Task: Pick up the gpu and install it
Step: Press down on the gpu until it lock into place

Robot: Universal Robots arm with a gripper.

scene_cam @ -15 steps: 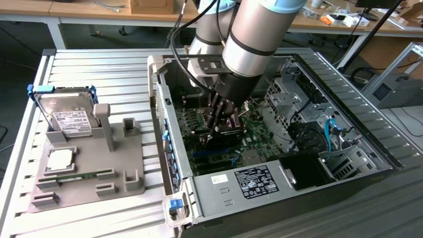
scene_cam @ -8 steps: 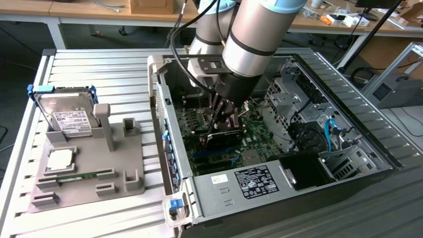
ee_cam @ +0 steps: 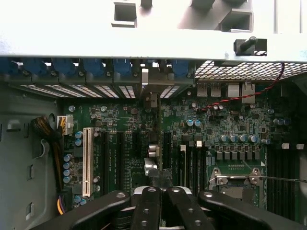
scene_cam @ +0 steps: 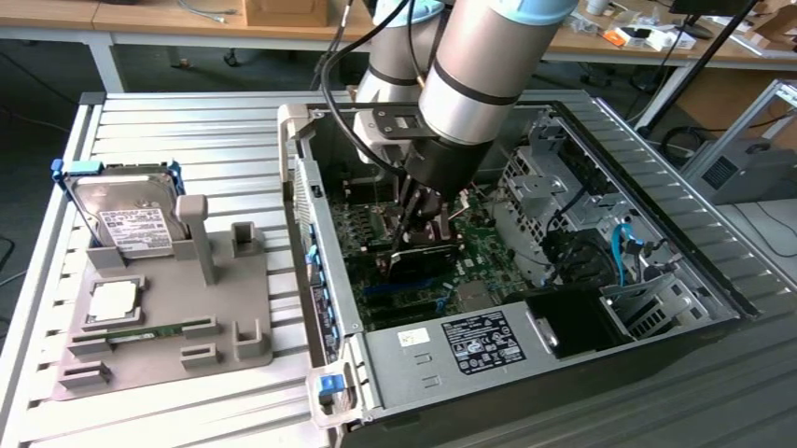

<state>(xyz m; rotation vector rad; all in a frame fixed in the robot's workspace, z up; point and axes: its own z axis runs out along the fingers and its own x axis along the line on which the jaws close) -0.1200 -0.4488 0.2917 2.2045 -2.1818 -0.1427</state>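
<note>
Exterior view first. Deep inside the open computer case (scene_cam: 327, 280), lying on its side, with the gripper (scene_cam: 417, 224) low over the motherboard. Directly beneath the fingertips, a dark card standing on edge: the gpu (scene_cam: 417, 257), already off the bench and down among the expansion slots. Judged well advanced, then; pickup done, seating either under way or just finished (impossible to say which from here). Left behind on the grey fixture (scene_cam: 162, 317) at the exterior view's left: the silver hard drive (scene_cam: 125, 219) upright in its cradle and a narrow RAM stick (scene_cam: 144, 333) standing on its long edge. Underneath everything, a pale slatted metal table (scene_cam: 187, 131); beyond it, wooden workbenches (scene_cam: 187, 14) with cables and small clutter, plainly a lab.

Wrist view next. Fingers (ee_cam: 148, 206) drawn fully together, no gap visible, right at the upper edge of the gpu (ee_cam: 154, 153), seen edge-on as a thin line running away toward the rear slot openings. Pinching the card or merely pressing on it: cannot tell. To either side, green motherboard (ee_cam: 230, 120), a white slot (ee_cam: 87, 160) and the processor socket (ee_cam: 235, 184), all apart from the card.
</note>
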